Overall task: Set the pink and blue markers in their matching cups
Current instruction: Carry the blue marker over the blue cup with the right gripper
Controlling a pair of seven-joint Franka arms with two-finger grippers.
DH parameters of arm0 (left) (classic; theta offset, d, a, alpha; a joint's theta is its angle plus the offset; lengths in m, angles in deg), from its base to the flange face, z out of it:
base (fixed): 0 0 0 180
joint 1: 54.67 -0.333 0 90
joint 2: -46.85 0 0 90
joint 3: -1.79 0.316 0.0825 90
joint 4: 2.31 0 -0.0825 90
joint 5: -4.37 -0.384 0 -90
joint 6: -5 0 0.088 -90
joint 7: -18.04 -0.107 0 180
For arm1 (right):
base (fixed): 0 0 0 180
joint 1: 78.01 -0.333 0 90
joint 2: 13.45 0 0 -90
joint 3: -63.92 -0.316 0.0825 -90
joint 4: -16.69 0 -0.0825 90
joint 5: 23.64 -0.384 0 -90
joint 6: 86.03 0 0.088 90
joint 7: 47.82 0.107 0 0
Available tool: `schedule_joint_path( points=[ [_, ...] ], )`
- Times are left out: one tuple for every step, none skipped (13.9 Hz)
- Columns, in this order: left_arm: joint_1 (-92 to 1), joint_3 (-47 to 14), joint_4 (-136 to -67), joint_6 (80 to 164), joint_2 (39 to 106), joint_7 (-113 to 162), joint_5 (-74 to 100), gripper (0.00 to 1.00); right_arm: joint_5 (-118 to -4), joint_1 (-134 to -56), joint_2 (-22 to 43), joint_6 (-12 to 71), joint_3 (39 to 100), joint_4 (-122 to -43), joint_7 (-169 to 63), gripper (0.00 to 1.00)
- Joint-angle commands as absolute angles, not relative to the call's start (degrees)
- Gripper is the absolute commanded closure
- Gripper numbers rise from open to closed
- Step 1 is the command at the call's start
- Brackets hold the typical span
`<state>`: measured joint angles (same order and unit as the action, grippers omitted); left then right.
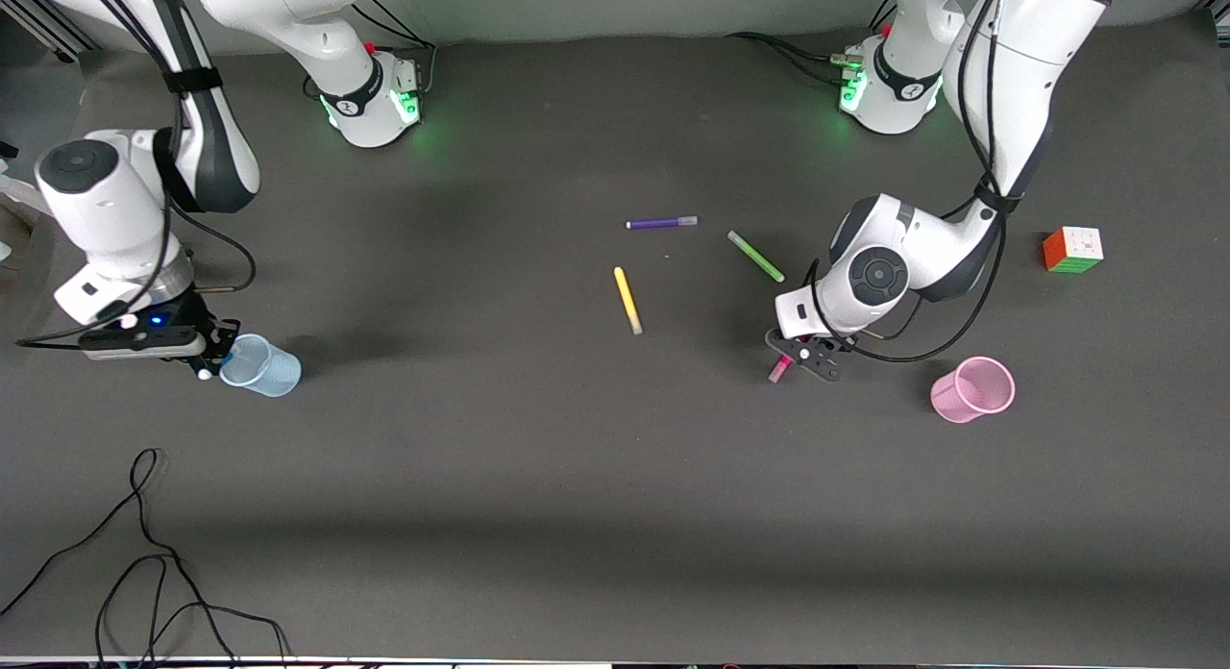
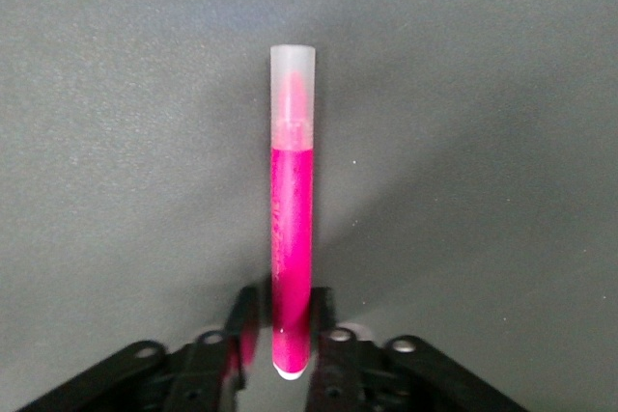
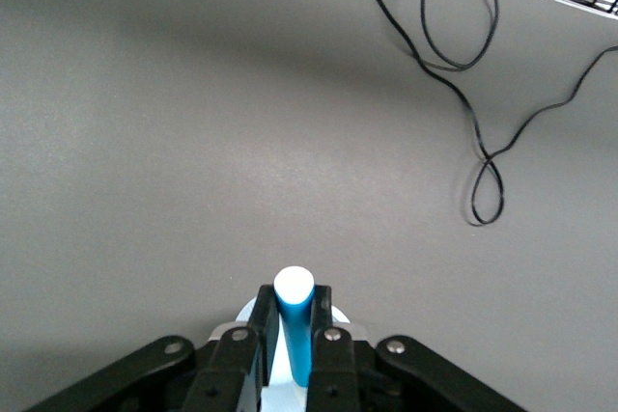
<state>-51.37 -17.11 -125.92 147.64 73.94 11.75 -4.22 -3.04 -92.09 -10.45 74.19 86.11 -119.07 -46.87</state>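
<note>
My left gripper is closing on the pink marker, low over the table beside the pale pink cup, a little way from it toward the right arm's end. In the left wrist view the pink marker sticks out from between the fingers of the left gripper, pale cap outward. My right gripper is at the rim of the pale blue cup. In the right wrist view the right gripper is shut on the blue marker, with the blue cup's rim under it.
A purple marker, a green marker and a yellow marker lie mid-table. A colour cube sits toward the left arm's end. Loose black cables lie near the front edge at the right arm's end.
</note>
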Motion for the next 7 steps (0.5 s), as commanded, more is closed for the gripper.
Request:
schedule_joint_path(
  points=[
    [-51.0,-16.8,-125.7,147.0,73.7,13.4,-5.4,0.96,-1.8,-92.6,-8.8,77.7,87.5,-120.0,-46.4,1.0],
    [-51.2,-16.8,-125.6,146.9,73.5,13.7,-5.3,1.0,-1.8,-92.6,-8.4,77.7,87.5,-120.0,-46.4,0.72],
    [-51.1,-16.8,-125.5,146.7,73.2,14.3,-5.4,1.0,-1.9,-92.6,-7.9,77.7,87.5,-120.0,-46.4,0.05],
    [-51.4,-16.8,-125.3,145.5,72.3,14.4,-5.3,1.0,-1.9,-92.6,-7.9,77.3,87.5,-119.8,-46.4,0.0],
    [-51.7,-16.9,-124.2,142.2,70.8,14.5,-5.2,1.0,-1.9,-92.6,-8.0,76.9,87.5,-119.6,-46.4,0.0],
    [-51.9,-16.8,-122.3,136.4,68.3,14.3,-4.7,1.0,-1.9,-92.6,-8.3,76.0,87.5,-119.5,-46.5,0.0],
    [-52.8,-16.8,-119.9,130.4,66.1,14.2,-3.6,1.0,-2.0,-92.7,-8.8,74.4,87.4,-119.2,-46.6,0.0]
  ],
)
